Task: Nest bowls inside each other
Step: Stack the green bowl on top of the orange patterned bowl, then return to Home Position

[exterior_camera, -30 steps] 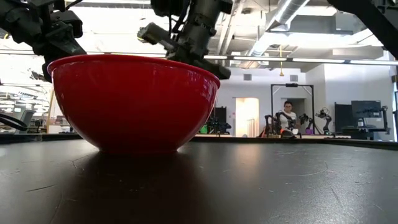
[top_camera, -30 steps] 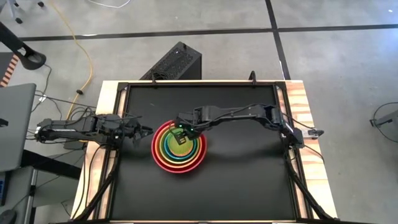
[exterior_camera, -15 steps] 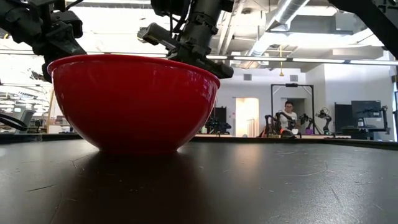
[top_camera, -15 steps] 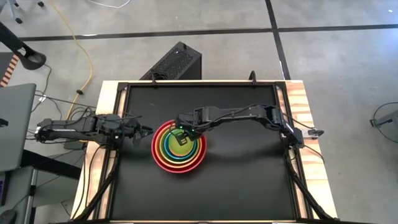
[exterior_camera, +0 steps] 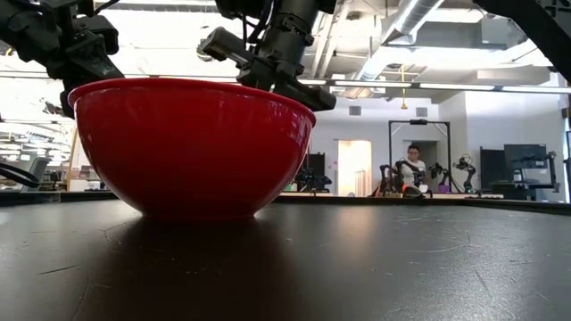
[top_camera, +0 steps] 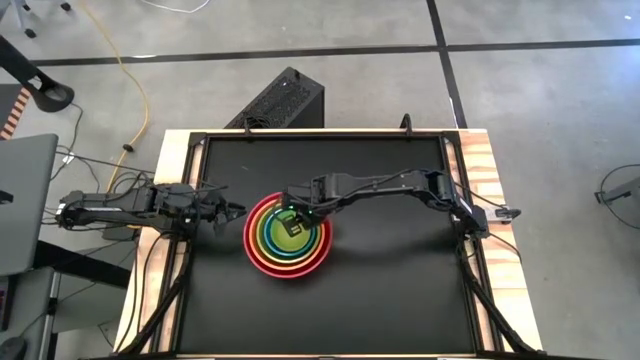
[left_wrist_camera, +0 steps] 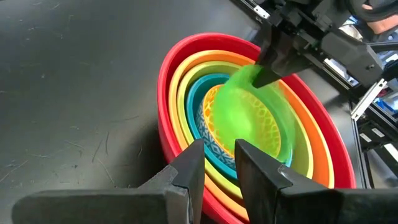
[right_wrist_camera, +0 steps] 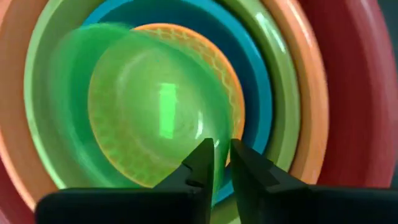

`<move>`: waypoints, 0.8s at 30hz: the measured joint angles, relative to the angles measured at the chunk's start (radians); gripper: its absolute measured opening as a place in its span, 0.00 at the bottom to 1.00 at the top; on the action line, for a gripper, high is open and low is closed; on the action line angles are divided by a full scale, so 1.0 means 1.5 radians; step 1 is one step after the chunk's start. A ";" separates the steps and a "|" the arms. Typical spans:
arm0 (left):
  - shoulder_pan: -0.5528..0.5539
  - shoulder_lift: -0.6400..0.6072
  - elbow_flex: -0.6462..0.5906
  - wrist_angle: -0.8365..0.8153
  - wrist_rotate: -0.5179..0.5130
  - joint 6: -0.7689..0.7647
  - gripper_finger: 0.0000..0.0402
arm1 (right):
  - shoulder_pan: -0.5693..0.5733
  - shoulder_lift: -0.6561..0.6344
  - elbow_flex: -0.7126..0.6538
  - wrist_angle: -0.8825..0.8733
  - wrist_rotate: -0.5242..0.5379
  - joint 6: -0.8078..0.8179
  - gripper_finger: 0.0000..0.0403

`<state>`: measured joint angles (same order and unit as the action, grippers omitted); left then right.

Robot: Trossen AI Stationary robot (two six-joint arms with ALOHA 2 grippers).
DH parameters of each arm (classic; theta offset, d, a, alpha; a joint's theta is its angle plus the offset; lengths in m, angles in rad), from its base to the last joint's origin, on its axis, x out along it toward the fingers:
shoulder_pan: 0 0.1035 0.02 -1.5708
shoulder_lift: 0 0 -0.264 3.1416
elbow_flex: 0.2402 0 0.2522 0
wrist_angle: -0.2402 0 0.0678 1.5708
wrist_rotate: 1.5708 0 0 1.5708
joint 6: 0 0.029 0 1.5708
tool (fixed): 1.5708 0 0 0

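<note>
The bowls stand nested left of the table's middle: the big red one [top_camera: 252, 250] [exterior_camera: 192, 147] holds the orange, lime and teal [right_wrist_camera: 264, 112] bowls and a small pale yellow one [left_wrist_camera: 212, 102]. The small green bowl [right_wrist_camera: 155, 118] [left_wrist_camera: 249, 118] lies innermost, tilted and blurred. My right gripper [right_wrist_camera: 222, 158] [top_camera: 293, 214] hangs over the stack, pointing steeply down, with a narrow gap between its fingers. My left gripper [left_wrist_camera: 217, 165] [top_camera: 238, 211] waits at the stack's left side, its fingers slightly apart with nothing between them. My right gripper has its fingers at the green bowl's rim [left_wrist_camera: 254, 76], on the side toward the table's far edge, coming from above. Whether they touch the rim I cannot tell. The bowl lies tilted in the pale yellow bowl.
A black box [top_camera: 280, 100] stands on the floor beyond the far edge and a laptop [top_camera: 20, 200] lies left of the table. A person [exterior_camera: 412, 165] sits far off in the room. The black tabletop [top_camera: 400, 290] spreads bare to the right and near side.
In the low view, one jaw of my right gripper stands a little farther out than before, so the gripper has opened slightly over the stack. Both arms have otherwise stayed in place.
</note>
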<state>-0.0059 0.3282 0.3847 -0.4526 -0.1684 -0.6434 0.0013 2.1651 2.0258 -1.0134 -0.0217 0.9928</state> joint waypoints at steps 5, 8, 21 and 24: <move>0.000 0.000 0.000 0.000 0.000 0.000 0.19 | -0.001 0.000 0.000 -0.002 0.004 -0.007 0.25; 0.000 0.000 0.000 0.000 0.002 0.000 0.19 | -0.003 0.000 0.000 -0.003 0.003 -0.026 0.28; 0.000 0.000 0.000 0.003 0.010 0.000 0.19 | 0.001 -0.088 0.012 -0.057 -0.014 -0.082 0.32; 0.000 0.000 0.000 0.004 0.010 0.007 0.19 | 0.015 -0.131 0.012 -0.067 0.017 -0.096 0.32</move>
<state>-0.0059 0.3283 0.3847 -0.4473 -0.1532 -0.6324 0.0239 1.9679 2.0445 -1.1136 0.0034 0.8494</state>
